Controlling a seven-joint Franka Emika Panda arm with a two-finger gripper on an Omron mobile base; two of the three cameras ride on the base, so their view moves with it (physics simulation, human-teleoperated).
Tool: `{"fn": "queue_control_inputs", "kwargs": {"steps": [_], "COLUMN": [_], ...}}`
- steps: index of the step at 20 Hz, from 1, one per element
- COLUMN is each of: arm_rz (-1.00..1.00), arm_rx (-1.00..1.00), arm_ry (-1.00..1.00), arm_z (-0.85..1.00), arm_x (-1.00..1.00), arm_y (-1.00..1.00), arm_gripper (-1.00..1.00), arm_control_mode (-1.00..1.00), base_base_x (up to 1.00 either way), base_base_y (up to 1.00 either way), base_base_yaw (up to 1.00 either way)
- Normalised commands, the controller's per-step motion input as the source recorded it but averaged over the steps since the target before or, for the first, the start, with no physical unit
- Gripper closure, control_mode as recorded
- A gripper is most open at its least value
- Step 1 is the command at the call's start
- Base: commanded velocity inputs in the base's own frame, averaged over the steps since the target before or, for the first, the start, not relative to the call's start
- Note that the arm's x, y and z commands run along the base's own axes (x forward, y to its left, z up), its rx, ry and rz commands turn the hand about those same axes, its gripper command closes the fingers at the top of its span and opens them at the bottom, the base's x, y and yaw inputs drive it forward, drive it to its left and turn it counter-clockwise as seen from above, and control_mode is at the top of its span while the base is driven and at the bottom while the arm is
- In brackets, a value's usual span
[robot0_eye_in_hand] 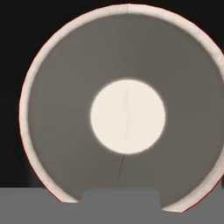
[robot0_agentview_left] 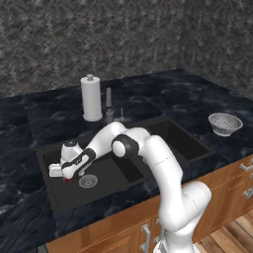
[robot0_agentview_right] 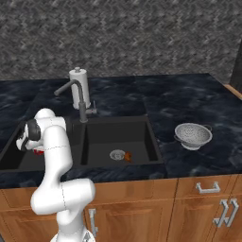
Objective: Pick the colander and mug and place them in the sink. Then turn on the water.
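On black marble counter [robot0_agentview_left: 29, 123]: sink [robot0_agentview_left: 163, 124], colander [robot0_agentview_left: 225, 123].

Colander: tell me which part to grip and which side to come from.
Grip the colander by its thin upper rim, coming from above. It sits upright and open on the counter right of the sink, and the bowl looks too wide to span, so pinch one wall.

The faucet [robot0_agentview_left: 108, 103] and paper-towel roll [robot0_agentview_left: 91, 98] crowded the sink's [robot0_agentview_left: 195, 143] back rim; open worktop [robot0_agentview_left: 192, 106] lay around the colander [robot0_agentview_left: 225, 123].
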Motion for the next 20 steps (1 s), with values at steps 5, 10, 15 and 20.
{"fn": "queue_control_inputs", "kwargs": {"steps": [5, 10, 15, 20], "arm_rz": [-0.01, -0.01, 0.00, 0.00], "arm_rx": [-0.06, -0.07, -0.05, -0.07], "arm_ry": [0.06, 0.06, 0.02, -0.02], "arm_z": [-0.50, -0.30, -0.02, 0.28], "arm_x": [0.22, 0.21, 0.04, 0.00], "arm_y": [0.60, 0.42, 0.18, 0.10], "arm_gripper": [-1.00, -1.00, -1.00, -1.00], "arm_control_mode": [-1.00, -1.00, -1.00, -1.00], "base_base_x": [0.00, 0.00, 0.00, 0.00], "base_base_y": [0.00, 0.00, 0.00, 0.00], "base_base_yaw": [0.00, 0.00, 0.00, 0.00]}}
